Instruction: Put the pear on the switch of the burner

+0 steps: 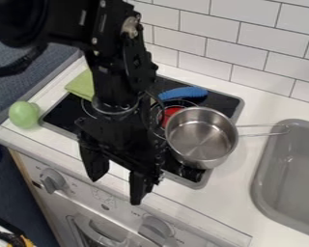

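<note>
Camera view: tool hangs spread, nothing pinched, by the near edge of desk; pear sits at desk's left end, left and farther back from tool.

Cut off by the top and left edges: the robot arm. Hidden behind it: the middle of the black cooktop, part of the left burner and the right side of the green cloth. Partly covered by the near-right pot: a red patch, too little in sight to name. Cut off at right: the sink and the tiled wall. Cut off at the near edge: the oven front. Too small to read: the markings around the left knob.
</note>
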Controlling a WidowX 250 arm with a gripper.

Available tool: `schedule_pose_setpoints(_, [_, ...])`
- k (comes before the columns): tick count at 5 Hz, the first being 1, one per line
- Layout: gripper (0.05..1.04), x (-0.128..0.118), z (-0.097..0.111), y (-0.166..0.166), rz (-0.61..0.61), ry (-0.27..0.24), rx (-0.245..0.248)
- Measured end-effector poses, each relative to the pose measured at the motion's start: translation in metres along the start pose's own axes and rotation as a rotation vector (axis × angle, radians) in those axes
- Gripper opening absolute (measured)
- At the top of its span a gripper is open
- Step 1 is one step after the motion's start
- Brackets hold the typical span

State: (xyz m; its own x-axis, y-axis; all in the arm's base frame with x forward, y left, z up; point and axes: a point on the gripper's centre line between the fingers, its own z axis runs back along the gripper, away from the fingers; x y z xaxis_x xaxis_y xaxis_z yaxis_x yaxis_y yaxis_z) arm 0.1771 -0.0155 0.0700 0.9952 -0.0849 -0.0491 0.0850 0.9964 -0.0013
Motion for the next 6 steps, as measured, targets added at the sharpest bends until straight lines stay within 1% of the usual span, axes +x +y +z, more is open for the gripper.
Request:
schedule_pose_setpoints(1, [1.0,-0.002,-0.003,0.0,-0.007,0.017,0.001])
schedule_pose_setpoints(2, [1.0,0.007,-0.006,0.032,0.018,0.037,0.035])
schedule_pose_setpoints(3, [1.0,0.016,0.004,0.061,0.029,0.013,0.056])
schedule_pose_setpoints(4, [1.0,0.028,0.013,0.094,0.07,0.016,0.095])
schedule_pose_setpoints(5, [1.0,0.039,0.008,0.135,0.137,0.012,0.113])
schedule_pose_setpoints(6, [1.0,0.042,-0.006,0.171,0.175,0.043,0.127])
